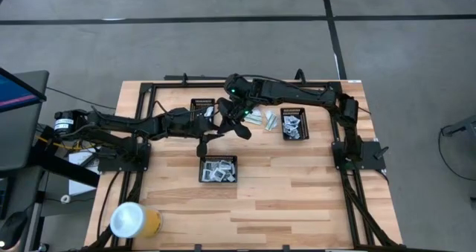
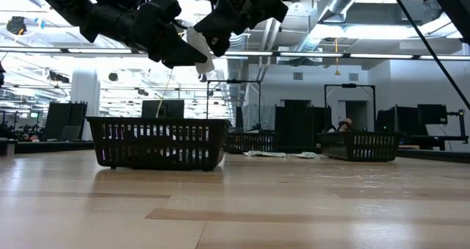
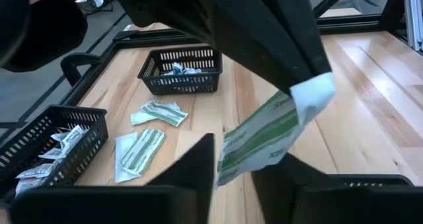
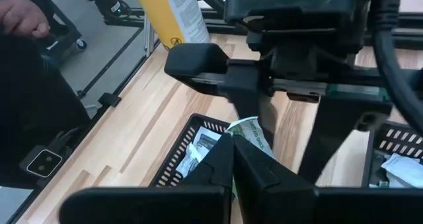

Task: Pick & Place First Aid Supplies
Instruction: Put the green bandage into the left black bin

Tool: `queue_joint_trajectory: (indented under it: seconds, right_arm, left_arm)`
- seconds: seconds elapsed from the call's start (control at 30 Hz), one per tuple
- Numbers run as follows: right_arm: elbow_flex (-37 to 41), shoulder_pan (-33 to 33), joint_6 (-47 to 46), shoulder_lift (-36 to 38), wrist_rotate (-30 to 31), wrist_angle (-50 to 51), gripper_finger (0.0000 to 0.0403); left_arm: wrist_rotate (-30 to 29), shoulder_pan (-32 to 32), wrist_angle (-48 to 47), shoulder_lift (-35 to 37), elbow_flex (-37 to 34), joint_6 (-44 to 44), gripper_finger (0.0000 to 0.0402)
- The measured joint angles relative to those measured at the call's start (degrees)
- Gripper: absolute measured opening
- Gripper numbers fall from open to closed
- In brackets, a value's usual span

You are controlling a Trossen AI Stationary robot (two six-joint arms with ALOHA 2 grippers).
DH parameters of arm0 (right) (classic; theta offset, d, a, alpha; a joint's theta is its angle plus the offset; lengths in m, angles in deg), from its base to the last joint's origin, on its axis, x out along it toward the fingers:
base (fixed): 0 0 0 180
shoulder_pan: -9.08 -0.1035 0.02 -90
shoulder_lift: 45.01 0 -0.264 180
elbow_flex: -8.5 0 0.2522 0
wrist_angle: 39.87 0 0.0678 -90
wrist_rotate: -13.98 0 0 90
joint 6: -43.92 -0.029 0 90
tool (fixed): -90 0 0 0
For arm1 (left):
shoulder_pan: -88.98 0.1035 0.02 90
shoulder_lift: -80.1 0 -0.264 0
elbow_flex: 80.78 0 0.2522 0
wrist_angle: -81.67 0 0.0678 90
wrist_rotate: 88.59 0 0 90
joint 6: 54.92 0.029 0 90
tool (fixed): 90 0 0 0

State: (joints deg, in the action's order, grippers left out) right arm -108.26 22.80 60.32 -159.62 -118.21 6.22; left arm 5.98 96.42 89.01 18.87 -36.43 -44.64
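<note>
High view: both grippers meet mid-table, above and just far of the near tray (image 1: pixel 219 169); loose strips (image 1: pixel 262 119) lie by the right tray (image 1: pixel 294 124). Low view: a pale packet (image 2: pixel 197 43) hangs between the two grippers, off the table. Left wrist view: right gripper (image 3: pixel 316 78) pinches a green-striped strip (image 3: pixel 264 137) by its white end; left fingers (image 3: pixel 192 168) stand apart beside it, not gripping. Right wrist view: right gripper (image 4: pixel 232 151) clamped shut on the strip. Handover, I'd judge: close left fully before right lets go. No print readable.

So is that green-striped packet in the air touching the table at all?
Apart. The low view shows the packet pinched by the right gripper high above the table, clear air beneath.
</note>
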Motion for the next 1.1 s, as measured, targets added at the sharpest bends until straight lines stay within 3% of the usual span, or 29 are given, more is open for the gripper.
queue_joint_trajectory:
  seconds: [0.17, 0.57, 0.73, 0.9, 1.1]
  right_arm:
    - [0.00, -0.42, -1.24, 0.00, 0.05, 0.47, 0.0008]
    - [0.00, -0.62, -1.46, 0.02, 0.33, 0.59, 0.0112]
    - [0.00, -0.64, -1.45, 0.02, 5.93, 0.69, 0.0165]
    - [0.00, -0.64, -1.31, 0.02, 14.77, 2.05, 0.0201]
    - [0.00, -0.63, -0.28, 0.02, 23.56, 7.70, 0.0216]
  left_arm:
    - [0.07, 0.00, -0.01, 0.00, 0.00, -0.24, 0.0012]
    - [0.01, 0.00, -0.38, 0.00, 0.00, -0.24, 0.0007]
    - [-0.50, 0.02, -0.68, 0.00, 0.00, -0.26, 0.0007]
    - [-6.72, 0.02, -3.91, 0.00, 0.00, -0.26, 0.0007]
    - [-19.52, 0.02, -9.30, 0.00, 0.00, -3.68, 0.0007]
